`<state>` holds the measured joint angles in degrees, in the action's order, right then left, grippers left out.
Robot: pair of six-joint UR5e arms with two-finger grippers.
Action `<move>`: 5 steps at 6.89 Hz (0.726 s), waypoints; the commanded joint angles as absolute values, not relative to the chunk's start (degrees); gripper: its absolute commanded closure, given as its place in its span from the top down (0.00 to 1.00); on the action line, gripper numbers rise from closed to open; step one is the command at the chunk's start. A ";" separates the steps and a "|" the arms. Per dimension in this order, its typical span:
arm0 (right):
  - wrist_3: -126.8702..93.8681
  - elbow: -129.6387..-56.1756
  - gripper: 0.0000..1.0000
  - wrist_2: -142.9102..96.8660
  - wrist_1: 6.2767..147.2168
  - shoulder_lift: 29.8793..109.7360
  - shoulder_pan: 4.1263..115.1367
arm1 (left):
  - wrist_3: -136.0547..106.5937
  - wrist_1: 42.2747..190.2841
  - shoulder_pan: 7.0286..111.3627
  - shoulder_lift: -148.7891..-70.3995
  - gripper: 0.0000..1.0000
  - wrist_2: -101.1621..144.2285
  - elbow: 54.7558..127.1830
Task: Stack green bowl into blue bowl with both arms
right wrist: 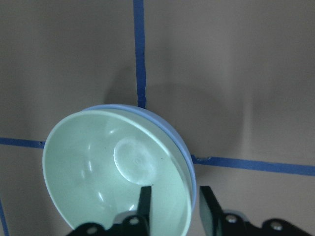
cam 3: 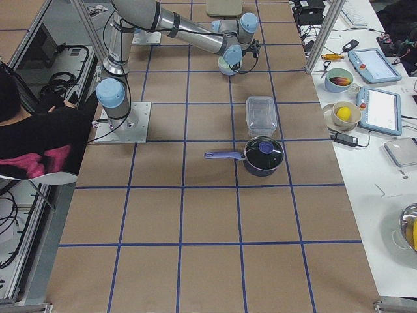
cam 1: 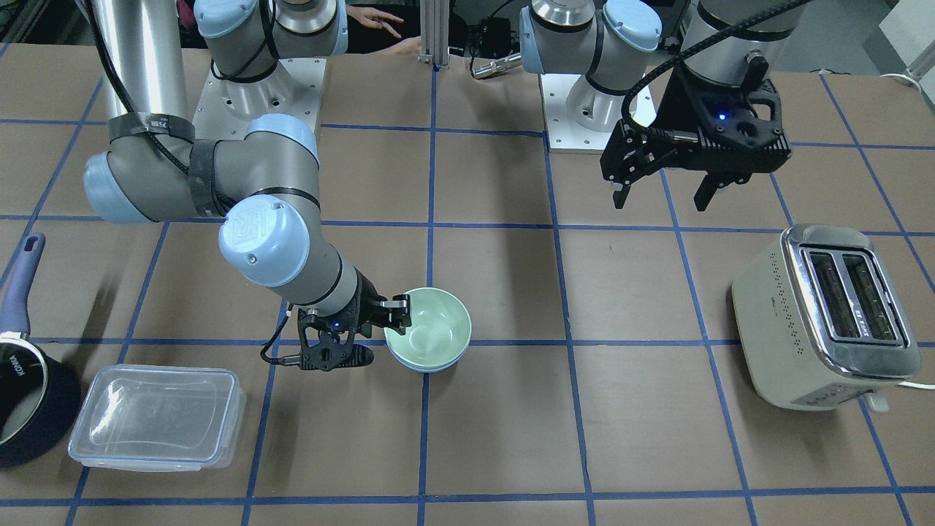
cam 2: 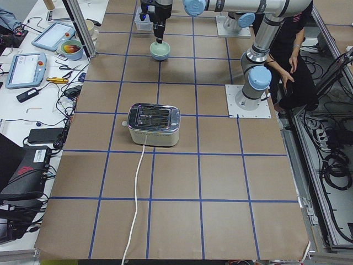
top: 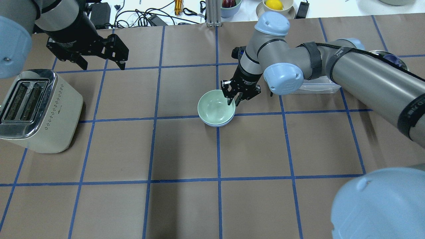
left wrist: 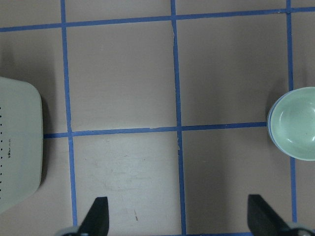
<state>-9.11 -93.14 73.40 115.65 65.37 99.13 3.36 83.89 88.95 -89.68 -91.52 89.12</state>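
The small round pale mint-green plastic bowl (top: 214, 106) sits nested inside the small round pale periwinkle-blue bowl (top: 215, 125), about midway between the desk's (top: 186, 205) left and right edges. The right gripper (top: 233, 102) leans over the pair, one of its fingers (right wrist: 145, 204) inside the green bowl and the other outside the blue rim; whether they pinch the rim I cannot tell. The left gripper (top: 103, 66) hangs above bare desk with its fingers spread wide and released, beside the cream and chrome two-slot toaster (top: 43, 109) toward the left edge. A clear plastic lidded box (cam 1: 157, 416) and a dark blue saucepan (cam 1: 29, 409) stand toward the right edge
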 commanded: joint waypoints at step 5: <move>-3.78 -87.63 1.00 91.04 86.17 86.80 90.70 | 2.55 83.67 89.21 -89.56 1.00 -91.41 89.74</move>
